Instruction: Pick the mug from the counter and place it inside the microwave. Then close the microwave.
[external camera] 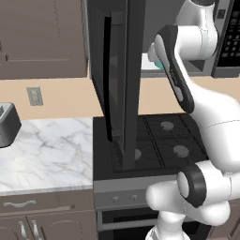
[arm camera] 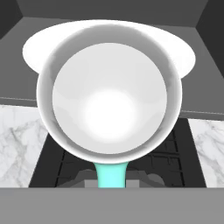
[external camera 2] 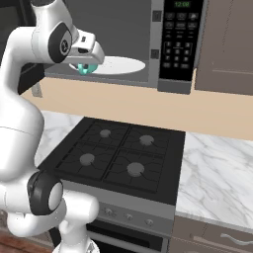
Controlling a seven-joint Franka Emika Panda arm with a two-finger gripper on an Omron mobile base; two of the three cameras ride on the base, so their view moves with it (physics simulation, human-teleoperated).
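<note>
mug point(arm camera: 109, 98): held up at the microwave's open front, left part of the opening, clear of the counter; in the hand view its white inside faces the camera, teal handle at the bottom; in the right base view only a teal bit point(external camera 2: 85, 68) shows under the hand
gripper point(external camera 2: 87, 65): at the microwave mouth, just left of the plate; jaws closed on the mug by its handle side; fingertips themselves hidden behind the mug in the hand view
microwave point(external camera 2: 178, 44): above the stove; door point(external camera: 117, 84) swung wide open, edge-on in the left base view; button panel on its right side
plate point(external camera 2: 118, 64): white, round, on the microwave floor; right of the mug, partly behind it in the hand view
stove point(external camera 2: 118, 158): black, four burners, directly below the microwave
counter point(external camera: 47, 152): marble, on both sides of the stove below the microwave
toaster point(external camera: 7, 124): on the counter, far left of the microwave
</note>
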